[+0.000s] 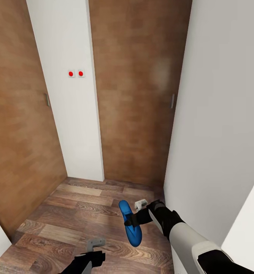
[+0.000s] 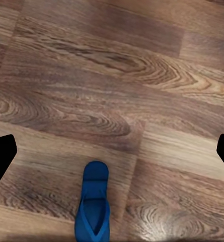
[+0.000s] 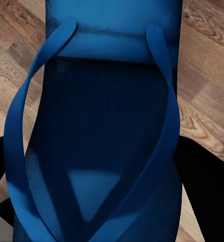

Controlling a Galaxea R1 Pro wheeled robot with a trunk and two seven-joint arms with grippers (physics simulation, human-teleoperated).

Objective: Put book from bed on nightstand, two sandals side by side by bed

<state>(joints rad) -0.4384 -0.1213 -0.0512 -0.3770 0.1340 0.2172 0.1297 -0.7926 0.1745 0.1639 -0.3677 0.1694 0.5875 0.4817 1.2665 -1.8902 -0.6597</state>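
My right gripper is shut on a blue sandal, carrying it well above the wood floor. In the right wrist view the sandal is very close, straps facing the camera, with the dark fingers on either side of it. My left gripper hangs low at the near edge of the head view, open and holding nothing. A blue sandal shows in the left wrist view over the floor, between the spread fingertips; I cannot tell whether it is the carried one. The book, bed and nightstand are out of view.
I face a narrow hallway corner. Two brown wooden doors stand ahead and to the left, with a white wall strip carrying two red-dotted switches between them. A white wall runs close along my right arm.
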